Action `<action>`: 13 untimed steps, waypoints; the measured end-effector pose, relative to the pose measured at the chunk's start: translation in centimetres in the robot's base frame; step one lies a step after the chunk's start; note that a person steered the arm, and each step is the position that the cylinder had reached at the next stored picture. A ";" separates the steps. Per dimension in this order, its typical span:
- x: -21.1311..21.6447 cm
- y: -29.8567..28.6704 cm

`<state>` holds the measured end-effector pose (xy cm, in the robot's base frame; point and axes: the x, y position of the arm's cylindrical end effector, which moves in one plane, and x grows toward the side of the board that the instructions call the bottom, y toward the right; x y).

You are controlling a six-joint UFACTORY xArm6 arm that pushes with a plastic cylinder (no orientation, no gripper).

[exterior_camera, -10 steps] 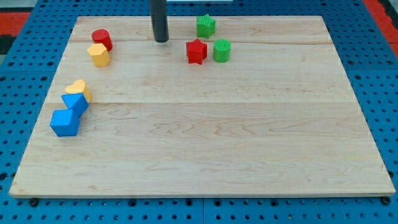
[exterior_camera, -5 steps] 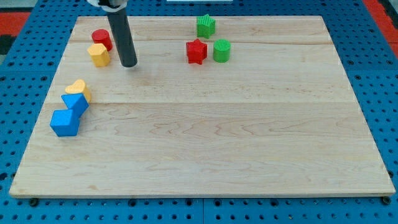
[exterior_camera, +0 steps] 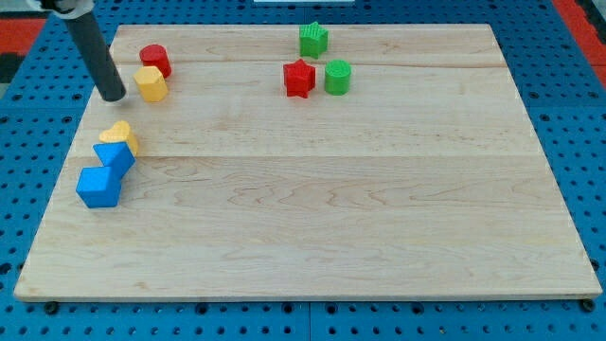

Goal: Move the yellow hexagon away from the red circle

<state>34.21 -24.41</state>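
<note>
The tabletop point(exterior_camera: 312, 218) you are working on is pale wood with long grain lines and a smooth face. It sits on a blue board full of small round holes point(exterior_camera: 587, 142), and a bit of red shows at the view's top corners.

The blocks look like plain plastic with smooth sides. Your yellow hexagon point(exterior_camera: 151, 83) is a small six-sided lump near the top left corner of the tabletop. The red circle point(exterior_camera: 155, 60) is a short round block, and it touches the yellow hexagon on the side nearer the top edge.

Your arm has no fingers, so there is nothing to be apart or together. It ends in a straight dark rod. My tip point(exterior_camera: 114, 97) rests near the left edge, just beside the yellow hexagon on its left, not touching it.

Lower down the left edge, a yellow heart point(exterior_camera: 120, 135) leans on two blue blocks point(exterior_camera: 106, 172) with flat sides.

Near the top edge sit a red star point(exterior_camera: 299, 78), a green round block point(exterior_camera: 338, 77) and a green star-like block point(exterior_camera: 313, 40).
</note>
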 end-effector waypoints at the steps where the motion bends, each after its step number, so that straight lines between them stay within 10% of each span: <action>1: 0.0 3.6; 11: -8.2 14.9; 13: 3.8 14.3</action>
